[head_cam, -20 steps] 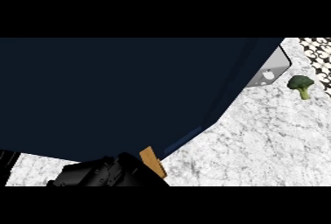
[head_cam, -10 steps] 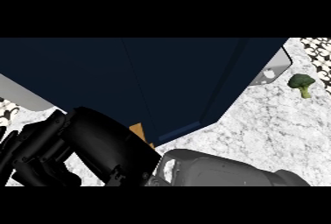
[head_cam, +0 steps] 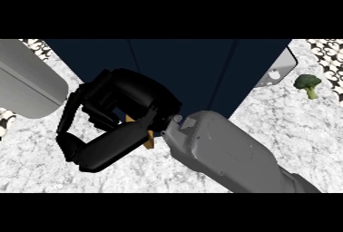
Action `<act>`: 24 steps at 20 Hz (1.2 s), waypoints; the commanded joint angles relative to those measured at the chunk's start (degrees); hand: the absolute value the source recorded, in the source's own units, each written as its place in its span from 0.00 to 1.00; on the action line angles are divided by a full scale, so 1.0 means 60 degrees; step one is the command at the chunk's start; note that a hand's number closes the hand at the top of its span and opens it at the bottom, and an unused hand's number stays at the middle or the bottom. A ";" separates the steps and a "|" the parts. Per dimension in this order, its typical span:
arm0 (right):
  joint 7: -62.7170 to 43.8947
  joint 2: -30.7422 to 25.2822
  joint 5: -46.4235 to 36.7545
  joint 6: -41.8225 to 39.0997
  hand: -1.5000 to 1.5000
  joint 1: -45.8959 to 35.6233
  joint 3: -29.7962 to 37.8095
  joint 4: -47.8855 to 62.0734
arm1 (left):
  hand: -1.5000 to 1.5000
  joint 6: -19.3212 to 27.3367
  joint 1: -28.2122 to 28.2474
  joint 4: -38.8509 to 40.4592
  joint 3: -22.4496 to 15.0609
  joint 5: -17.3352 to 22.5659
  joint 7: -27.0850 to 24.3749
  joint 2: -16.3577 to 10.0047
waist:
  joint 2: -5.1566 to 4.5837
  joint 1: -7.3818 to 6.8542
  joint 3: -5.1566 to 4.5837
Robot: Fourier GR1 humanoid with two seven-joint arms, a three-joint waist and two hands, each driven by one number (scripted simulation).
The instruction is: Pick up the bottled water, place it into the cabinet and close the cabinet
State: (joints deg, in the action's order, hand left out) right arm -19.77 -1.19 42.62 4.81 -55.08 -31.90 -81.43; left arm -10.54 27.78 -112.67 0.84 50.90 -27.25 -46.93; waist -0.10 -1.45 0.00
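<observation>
The dark blue cabinet [head_cam: 201, 68] fills the top middle of the head view. My right hand [head_cam: 127, 97] comes in on its grey forearm [head_cam: 227, 154] from the lower right and lies against the cabinet's lower left front. Its fingers [head_cam: 74, 118] and thumb [head_cam: 110, 152] are curled. A small tan sliver [head_cam: 139, 131] shows between them. My left hand does not show.
A large grey rounded slab [head_cam: 23, 81] lies at the left edge on the white marble counter [head_cam: 295, 131]. A broccoli floret [head_cam: 308, 84] sits at the right. A grey panel with a white apple logo sticks out at the cabinet's right side.
My right hand has risen from the lower edge to the cabinet's front, and its forearm has come into view. The tan sliver stayed by the cabinet's lower edge. The grey slab at the left has appeared.
</observation>
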 commanded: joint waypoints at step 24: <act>0.2382 -0.1188 -0.2414 -0.0057 0.00 -0.0673 0.2494 0.3592 | 0.00 -0.0015 -0.0156 -0.0750 -0.0102 -0.0623 0.1012 0.0942 | -0.0026 -0.0014 -0.0001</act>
State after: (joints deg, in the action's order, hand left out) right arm -7.09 -3.97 30.90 -0.96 -56.40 -23.43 -66.39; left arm -10.94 26.22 -115.29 0.91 47.49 -22.04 -41.67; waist 1.25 -1.97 -0.80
